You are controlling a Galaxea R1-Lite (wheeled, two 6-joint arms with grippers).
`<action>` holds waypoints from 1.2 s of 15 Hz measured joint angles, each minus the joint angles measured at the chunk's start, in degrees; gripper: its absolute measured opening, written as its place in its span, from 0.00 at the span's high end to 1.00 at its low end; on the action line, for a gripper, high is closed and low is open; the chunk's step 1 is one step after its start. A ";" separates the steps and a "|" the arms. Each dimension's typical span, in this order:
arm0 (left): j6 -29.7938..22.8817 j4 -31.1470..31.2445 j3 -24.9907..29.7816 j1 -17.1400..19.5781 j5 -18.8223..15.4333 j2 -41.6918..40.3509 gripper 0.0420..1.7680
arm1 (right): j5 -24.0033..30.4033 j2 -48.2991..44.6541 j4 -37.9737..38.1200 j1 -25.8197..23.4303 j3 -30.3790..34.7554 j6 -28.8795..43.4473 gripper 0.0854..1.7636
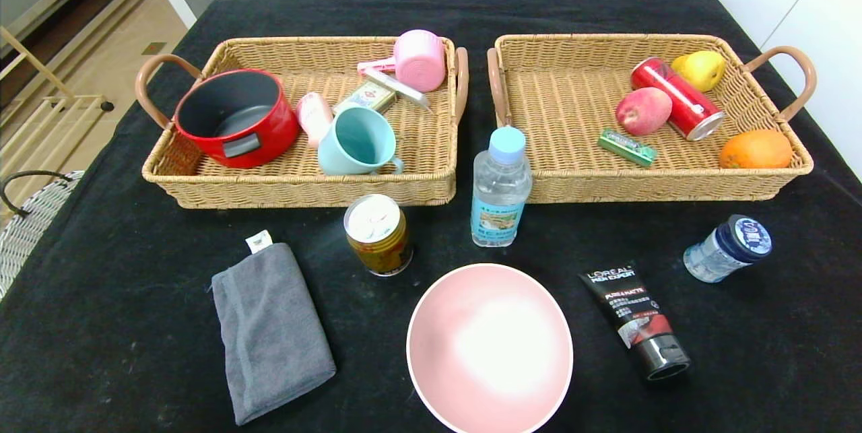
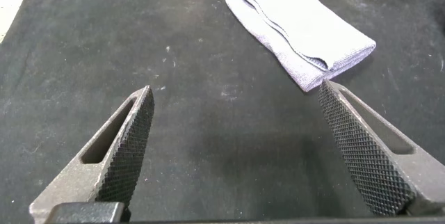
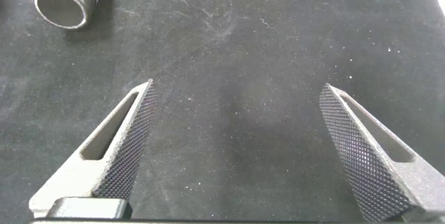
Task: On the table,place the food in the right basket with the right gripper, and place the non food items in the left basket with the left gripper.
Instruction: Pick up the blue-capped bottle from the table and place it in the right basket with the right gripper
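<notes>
On the black table, in front of the baskets, stand a gold-yellow can, a clear water bottle and a small jar with a dark blue lid. Nearer me lie a folded grey towel, a pale pink bowl and a black L'Oreal tube. Neither gripper shows in the head view. My left gripper is open over bare cloth, the towel just beyond one fingertip. My right gripper is open over bare cloth, the tube's cap end off to one side.
The left basket holds a red pot, a teal mug, a small pink ribbed cup and small packs. The right basket holds a red can, an apple, a yellow fruit, an orange and a green pack.
</notes>
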 joint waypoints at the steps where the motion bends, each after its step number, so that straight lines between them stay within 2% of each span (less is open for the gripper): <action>1: 0.00 0.00 0.00 0.02 0.00 0.00 0.03 | -0.02 0.00 0.02 0.00 -0.04 0.20 0.03; 4: -0.02 -0.52 0.00 0.02 -0.02 0.00 0.03 | -0.09 0.00 0.02 0.02 -0.04 0.44 0.03; 5: -0.50 -2.39 0.00 0.02 -0.35 0.00 0.03 | -0.24 0.00 0.07 0.00 -0.28 1.01 0.03; 7: -2.78 -2.69 -2.74 -0.02 -1.85 0.26 0.03 | 0.71 0.35 0.57 -0.02 -3.75 3.35 0.03; 9: -4.61 -1.58 -8.53 -0.02 -5.57 2.49 0.03 | 4.25 2.91 3.19 0.02 -9.65 4.52 0.03; 11: -5.21 -1.48 -13.23 -0.38 -10.92 7.44 0.03 | 8.73 7.55 3.34 0.21 -13.29 4.73 0.03; 15: -4.13 -1.69 -19.85 -2.28 -21.69 19.74 0.03 | 16.55 20.25 -3.61 0.27 -18.09 4.73 0.03; 18: -3.04 -3.69 -23.95 -4.82 -24.59 30.38 0.03 | 20.38 29.46 -5.56 1.76 -21.50 4.46 0.03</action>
